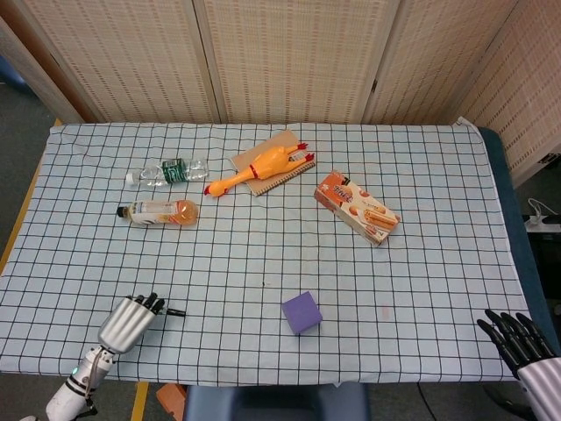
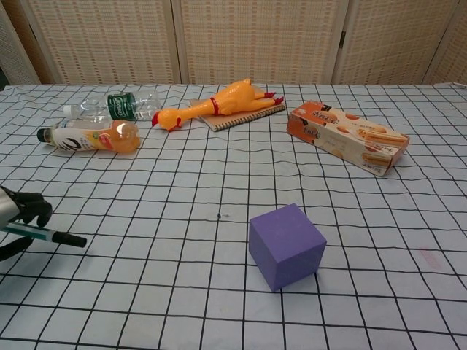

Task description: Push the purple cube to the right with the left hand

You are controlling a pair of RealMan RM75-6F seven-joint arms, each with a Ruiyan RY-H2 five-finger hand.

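Observation:
The purple cube [image 1: 301,312] stands alone on the checked cloth near the front edge; the chest view shows the cube [image 2: 286,246] with nothing touching it. My left hand [image 1: 131,320] is far to the cube's left, near the front left of the table. Its fingers are curled around a thin teal pen [image 2: 44,235] with a black tip that points toward the cube. Only the fingers [image 2: 25,208] of that hand show at the left edge of the chest view. My right hand [image 1: 517,342] hangs off the table's front right corner, fingers spread and holding nothing.
Two bottles [image 1: 162,191] lie at the back left. A yellow rubber chicken [image 1: 263,167] rests on a notebook at the back middle. A biscuit box [image 1: 356,207] lies to the right of centre. The table's right edge [image 1: 513,263] is well beyond the cube.

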